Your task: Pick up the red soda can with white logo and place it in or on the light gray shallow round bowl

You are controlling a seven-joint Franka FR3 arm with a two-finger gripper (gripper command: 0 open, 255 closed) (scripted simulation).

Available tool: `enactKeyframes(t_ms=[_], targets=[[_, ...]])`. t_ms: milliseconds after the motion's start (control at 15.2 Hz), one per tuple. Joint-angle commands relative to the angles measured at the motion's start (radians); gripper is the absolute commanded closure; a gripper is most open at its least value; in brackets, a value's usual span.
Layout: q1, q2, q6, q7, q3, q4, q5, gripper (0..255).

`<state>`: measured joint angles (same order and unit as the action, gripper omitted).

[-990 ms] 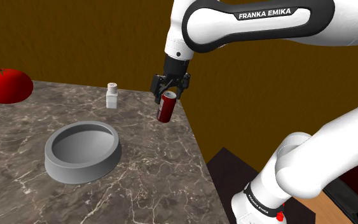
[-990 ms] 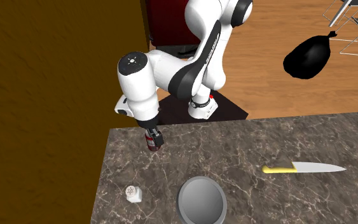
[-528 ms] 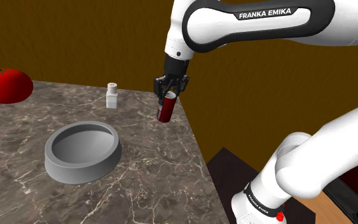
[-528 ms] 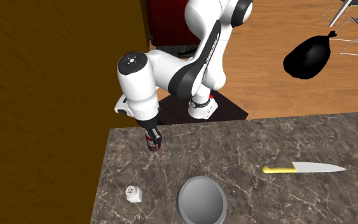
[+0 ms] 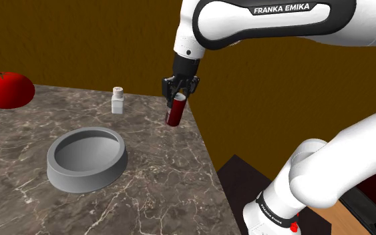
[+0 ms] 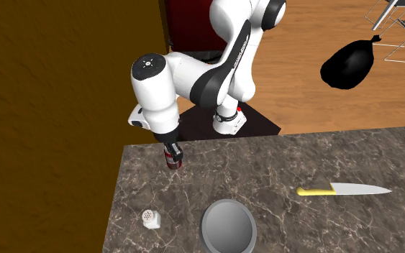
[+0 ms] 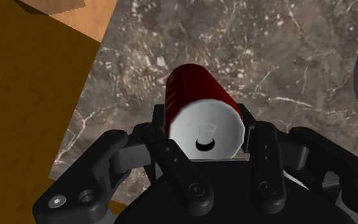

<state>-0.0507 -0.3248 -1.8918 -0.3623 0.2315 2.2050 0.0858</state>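
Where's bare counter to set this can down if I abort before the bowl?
Widest bare patch: dark marble counter between the red soda can in the black gripper and the yellow-handled knife, on the stand's side of the grey round bowl. A strip also lies between bowl and knife. Narrowest: between the small white shaker and the bowl.

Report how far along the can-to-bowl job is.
Done: the gripper is shut on the red can, its fingers clasping the can's sides. In hand: the can sits slightly tilted in the grip near the edge of the marble counter; whether it has cleared the surface is unclear. Left: carry it to the grey bowl, which holds nothing, and release it there.
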Motion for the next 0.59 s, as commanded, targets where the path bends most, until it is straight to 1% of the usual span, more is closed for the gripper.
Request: enactKeyframes(t_ms=[0,528], targets=[[0.000,-0.003,0.025,-0.001,-0.001,-0.022,0.000,255],[0.003,-0.007,0.133,-0.002,-0.006,-0.126,-0.003,255]])
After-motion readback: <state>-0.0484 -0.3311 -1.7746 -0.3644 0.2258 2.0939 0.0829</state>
